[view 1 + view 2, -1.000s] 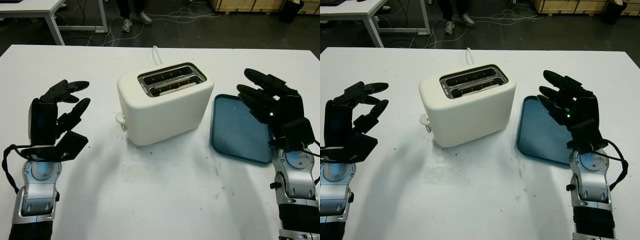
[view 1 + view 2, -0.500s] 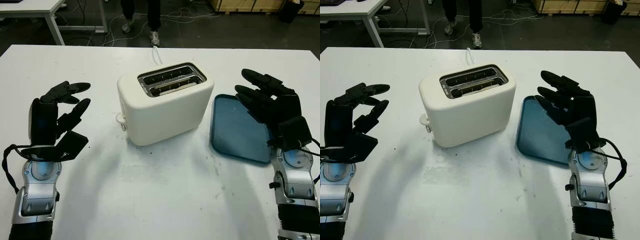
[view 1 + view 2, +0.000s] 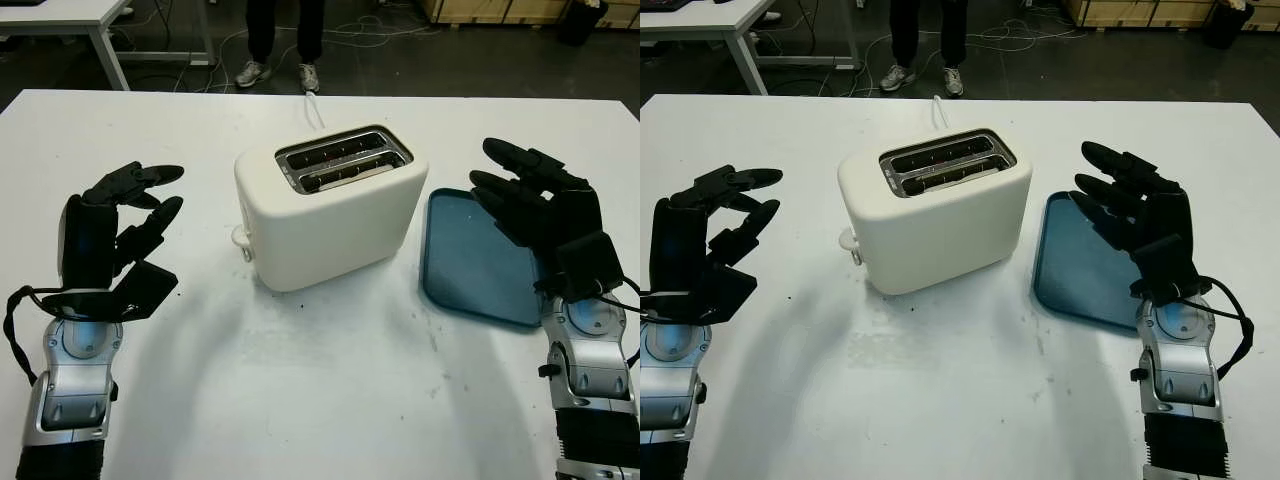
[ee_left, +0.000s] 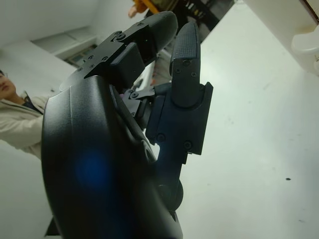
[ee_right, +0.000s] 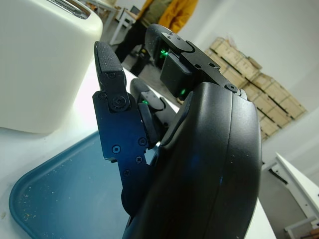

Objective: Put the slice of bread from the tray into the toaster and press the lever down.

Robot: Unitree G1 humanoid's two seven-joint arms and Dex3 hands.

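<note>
A cream two-slot toaster (image 3: 330, 205) stands mid-table, its lever knob (image 3: 240, 238) low on its left end. A tan strip lies in the nearer slot (image 3: 350, 172); I cannot tell if it is bread. Right of the toaster lies the blue tray (image 3: 470, 260), with nothing but crumbs on it. My right hand (image 3: 510, 185) is open above the tray's right side, holding nothing. Well apart from the lever, my left hand (image 3: 150, 205) is open to the left of the toaster. The left wrist view catches the lever knob (image 4: 306, 47) past the fingers.
The toaster's white cord (image 3: 314, 108) runs to the table's far edge. A person's legs (image 3: 280, 40) stand on the floor just beyond that edge. Another white table (image 3: 60, 20) is at the far left.
My right hand has barely moved over the tray. The person has walked in and now stands behind the table. My left hand has barely moved.
</note>
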